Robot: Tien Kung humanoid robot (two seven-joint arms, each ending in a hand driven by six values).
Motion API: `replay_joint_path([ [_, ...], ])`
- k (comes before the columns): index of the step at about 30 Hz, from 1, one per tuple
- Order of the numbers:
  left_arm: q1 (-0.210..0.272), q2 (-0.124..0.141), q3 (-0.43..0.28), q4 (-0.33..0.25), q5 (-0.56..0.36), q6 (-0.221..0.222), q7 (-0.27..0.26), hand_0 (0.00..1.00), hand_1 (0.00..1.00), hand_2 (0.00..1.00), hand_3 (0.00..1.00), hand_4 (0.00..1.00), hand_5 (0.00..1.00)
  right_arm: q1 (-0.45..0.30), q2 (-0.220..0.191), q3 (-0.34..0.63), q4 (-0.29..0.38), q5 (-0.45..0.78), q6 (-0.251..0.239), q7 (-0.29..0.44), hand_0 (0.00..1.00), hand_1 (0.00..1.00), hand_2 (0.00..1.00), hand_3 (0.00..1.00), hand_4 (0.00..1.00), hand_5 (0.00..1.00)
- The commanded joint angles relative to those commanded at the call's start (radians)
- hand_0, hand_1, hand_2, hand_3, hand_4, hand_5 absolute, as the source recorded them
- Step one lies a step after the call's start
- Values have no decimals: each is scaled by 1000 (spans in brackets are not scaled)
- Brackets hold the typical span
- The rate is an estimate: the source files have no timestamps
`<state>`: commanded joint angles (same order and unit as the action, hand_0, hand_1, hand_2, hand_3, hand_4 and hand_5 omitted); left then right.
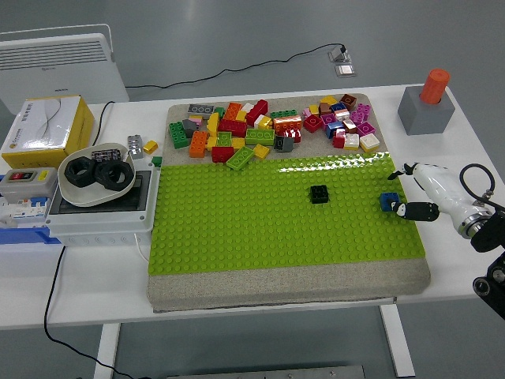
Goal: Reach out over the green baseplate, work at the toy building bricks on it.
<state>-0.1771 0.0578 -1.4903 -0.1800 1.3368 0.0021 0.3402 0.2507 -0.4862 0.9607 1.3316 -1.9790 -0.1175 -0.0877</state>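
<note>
Right robot hand (412, 193) apparently touches blue brick (387, 201) on baseplate (260, 229).

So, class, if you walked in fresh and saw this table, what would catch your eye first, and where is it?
Probably the bright green baseplate filling the middle of the table, with a jumbled heap of coloured bricks along its far edge. Next, the right hand reaching in at the baseplate's right edge, its fingers at a small blue brick, while a lone black brick sits mid-plate.
</note>
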Motion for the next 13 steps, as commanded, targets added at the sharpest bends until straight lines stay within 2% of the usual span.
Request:
replay_joint_path([
  [6,-1,1,-1,0,0,0,-1,736,734,711,827,824,998,48,-23,-67,7,-13,42,-32,879,848,823,659,714,258],
  [13,-2,1,-1,0,0,-1,-1,735,735,711,826,824,998,76,-29,-88,-6,-32,66,-52,882,851,826,661,715,264],
])
